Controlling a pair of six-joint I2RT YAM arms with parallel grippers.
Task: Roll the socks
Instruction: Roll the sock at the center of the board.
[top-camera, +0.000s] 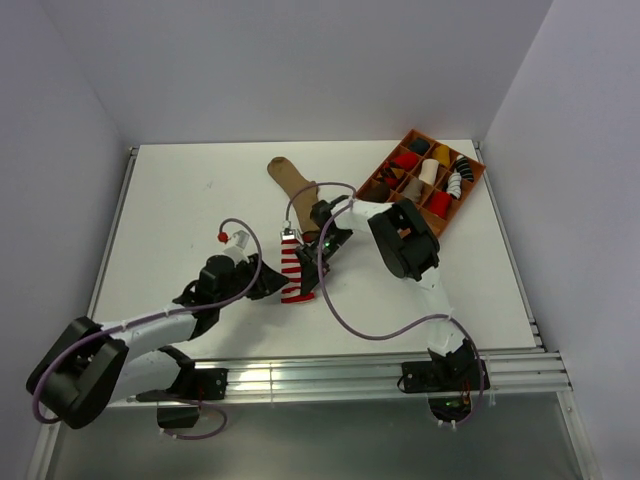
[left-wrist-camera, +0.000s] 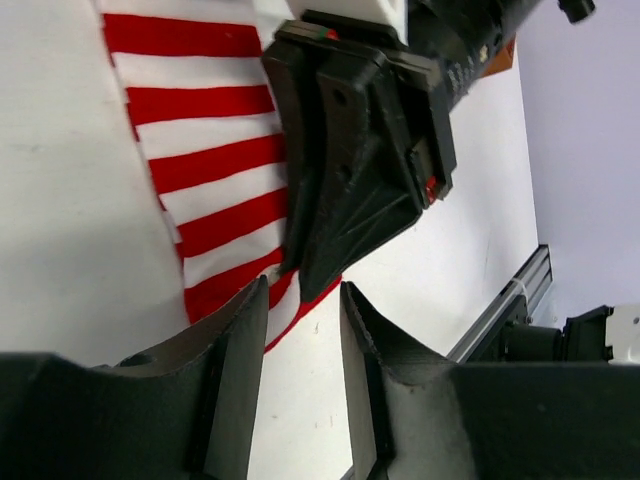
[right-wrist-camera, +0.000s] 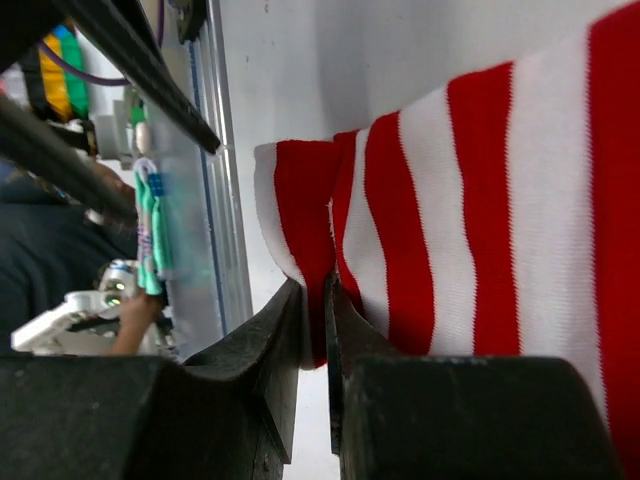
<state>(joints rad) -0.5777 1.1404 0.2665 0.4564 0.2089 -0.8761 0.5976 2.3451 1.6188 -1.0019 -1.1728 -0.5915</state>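
Sock rolls (top-camera: 437, 203) fill a brown divided tray (top-camera: 464, 200) at the far right, well apart. The right gripper (right-wrist-camera: 315, 295) crowds over the striped sock (top-camera: 293, 275), nearly closed and pinching its folded edge. The left gripper (left-wrist-camera: 302, 295) stands parted around the near corner, gripping nothing. This ribbed knit sock runs near-to-far mid-table. The plain tan sock (top-camera: 290, 178) lies beyond, angled far-left.

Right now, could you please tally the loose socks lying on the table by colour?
Red-and-white striped sock: 1
Tan-brown sock: 1
Total: 2
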